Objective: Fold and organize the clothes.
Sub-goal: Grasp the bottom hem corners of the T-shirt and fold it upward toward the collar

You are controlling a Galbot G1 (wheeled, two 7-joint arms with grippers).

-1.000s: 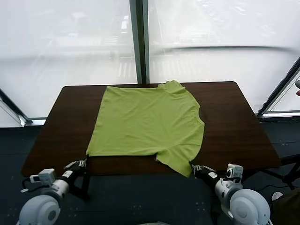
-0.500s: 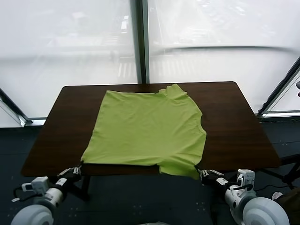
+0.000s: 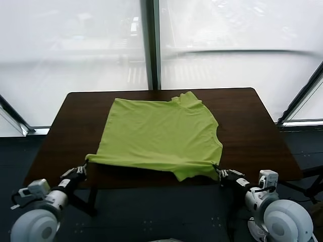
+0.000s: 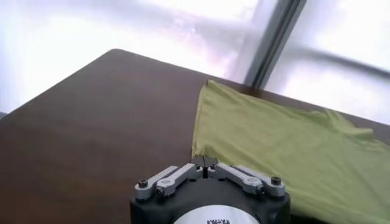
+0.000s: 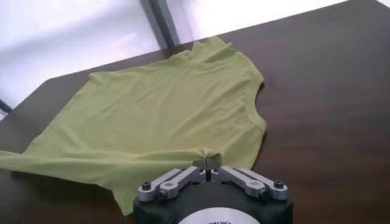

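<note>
We see a dark brown table standing before tall frosted windows. Across its middle lies the lime-green T-shirt, spread mostly flat, its ribbed neck at the right edge. The shirt's near edge is lifted slightly off the tabletop and drawn taut between our two grippers at the table's near edge. Our left gripper is clamped on the shirt's near left corner, fingers pinched together on the fabric. Our right gripper is likewise closed on the near right corner, beside a hanging sleeve.
</note>
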